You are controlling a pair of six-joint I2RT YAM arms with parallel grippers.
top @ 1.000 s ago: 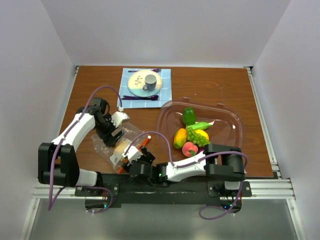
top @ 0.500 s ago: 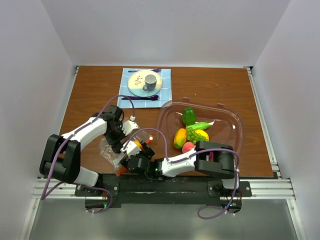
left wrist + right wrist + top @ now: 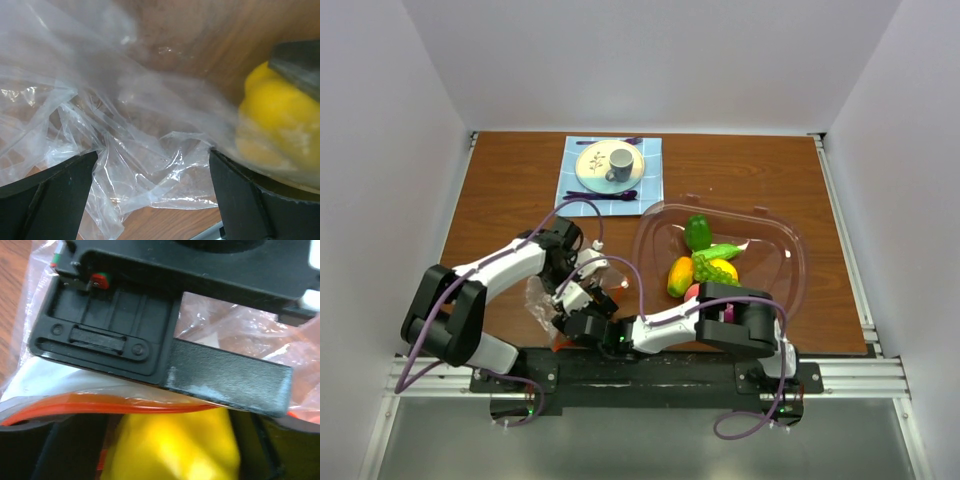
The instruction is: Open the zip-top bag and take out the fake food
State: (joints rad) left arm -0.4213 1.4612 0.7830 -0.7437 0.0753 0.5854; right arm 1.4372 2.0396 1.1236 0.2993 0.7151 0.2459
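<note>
Near the near edge of the table [image 3: 500, 190], left of middle, the left gripper [image 3: 152, 165] hangs with its jaws spread wide over loose film of the zip-top bag [image 3: 100, 100], gripping nothing. If I closed here I would likely catch a single crumpled layer, and a pull would drag the whole bag rather than part its mouth. Just to the right, one yellow piece of fake food [image 3: 272, 120] sits inside the bag, with the orange zipper strip [image 3: 100, 407] running across it. The right gripper [image 3: 170, 450] has a jaw on either side of that piece, though I cannot tell whether they pinch it. Both grippers are crowded together, so a careless move could knock them into each other. Farther right, the clear bowl [image 3: 790, 235] holds the other pieces [image 3: 705, 265].
</note>
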